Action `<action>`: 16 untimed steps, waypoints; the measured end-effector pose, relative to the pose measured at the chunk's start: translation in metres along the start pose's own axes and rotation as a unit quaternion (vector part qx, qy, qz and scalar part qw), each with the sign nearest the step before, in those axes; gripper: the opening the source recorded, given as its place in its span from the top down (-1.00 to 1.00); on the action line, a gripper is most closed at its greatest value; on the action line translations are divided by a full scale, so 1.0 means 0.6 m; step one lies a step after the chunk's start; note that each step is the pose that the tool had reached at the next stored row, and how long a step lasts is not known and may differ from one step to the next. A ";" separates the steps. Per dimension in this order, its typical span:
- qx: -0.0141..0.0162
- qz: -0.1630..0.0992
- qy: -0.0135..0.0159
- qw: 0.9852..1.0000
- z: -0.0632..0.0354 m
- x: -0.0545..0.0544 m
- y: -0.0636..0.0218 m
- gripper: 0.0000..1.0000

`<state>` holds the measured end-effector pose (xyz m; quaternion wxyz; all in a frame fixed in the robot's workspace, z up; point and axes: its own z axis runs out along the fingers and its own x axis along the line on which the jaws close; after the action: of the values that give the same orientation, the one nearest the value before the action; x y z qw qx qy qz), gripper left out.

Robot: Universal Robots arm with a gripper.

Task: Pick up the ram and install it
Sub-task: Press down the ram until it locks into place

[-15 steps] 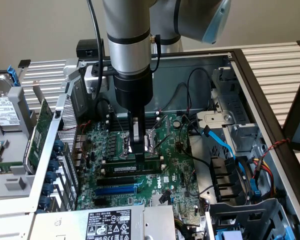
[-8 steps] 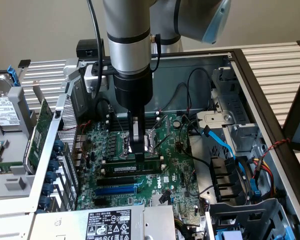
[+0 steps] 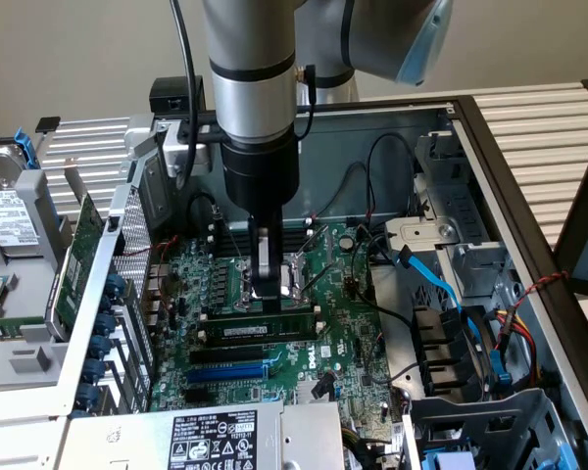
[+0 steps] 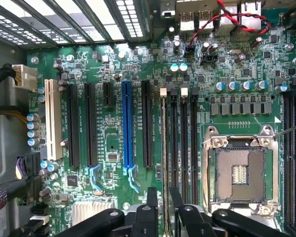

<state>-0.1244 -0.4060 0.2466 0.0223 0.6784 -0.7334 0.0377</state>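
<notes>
Gripper (image 3: 266, 285) fingers are apart just above the ram (image 3: 260, 324), as I read it. It stands on edge, lengthwise along a black slot beside the processor socket (image 3: 294, 266).

A "DELL" mark stands on the motherboard (image 3: 325, 364) (other labels too small).

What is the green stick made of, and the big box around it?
The ram looks like green circuit board, matte, carrying flat black chips and a white sticker, probably fibreglass. The computer case looks like bare grey sheet metal, judging by its dull sheen and folded edges.
</notes>
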 end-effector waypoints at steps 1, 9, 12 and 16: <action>0.000 0.001 0.000 1.000 0.000 0.001 0.000 0.64; -0.007 0.013 -0.001 1.000 0.000 0.006 0.001 0.79; -0.009 0.017 -0.002 1.000 0.001 0.006 0.001 0.79; -0.010 0.020 -0.003 1.000 0.001 0.007 0.005 0.79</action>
<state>-0.1276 -0.4098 0.2465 0.0265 0.6634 -0.7472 0.0286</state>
